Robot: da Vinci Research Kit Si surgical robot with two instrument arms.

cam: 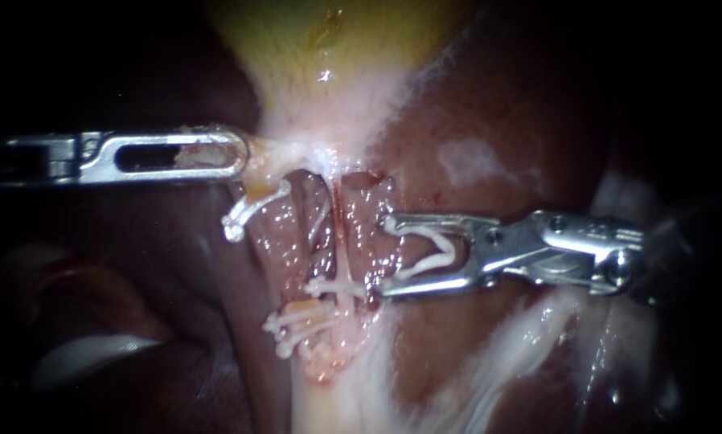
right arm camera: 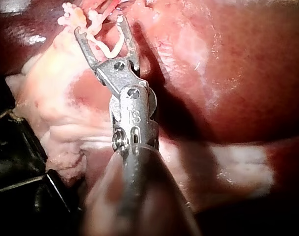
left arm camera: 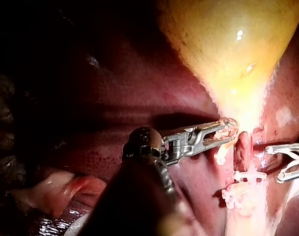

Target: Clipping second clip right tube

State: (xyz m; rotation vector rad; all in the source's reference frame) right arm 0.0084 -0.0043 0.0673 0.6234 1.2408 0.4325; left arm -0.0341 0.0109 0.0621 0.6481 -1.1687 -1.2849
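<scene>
My right instrument (cam: 385,255) comes in from the right, its jaws standing wide and holding an open white clip (cam: 429,249) between them. The right tube (cam: 339,229), a thin reddish strand, runs just ahead of the jaw tips and is not between them. It carries one closed white clip (cam: 335,287) lower down, near the lower jaw tip. My left instrument (cam: 220,154) is shut on pale tissue at the gallbladder's neck (cam: 268,153). The right wrist view shows my right instrument (right arm camera: 100,24) with the loaded clip (right arm camera: 107,46).
The yellow gallbladder (cam: 329,40) lies above and dark red liver (cam: 473,104) to the right. The left tube bears white clips above (cam: 252,207) and below (cam: 297,321). Pale fatty tissue (cam: 490,362) runs along the lower right.
</scene>
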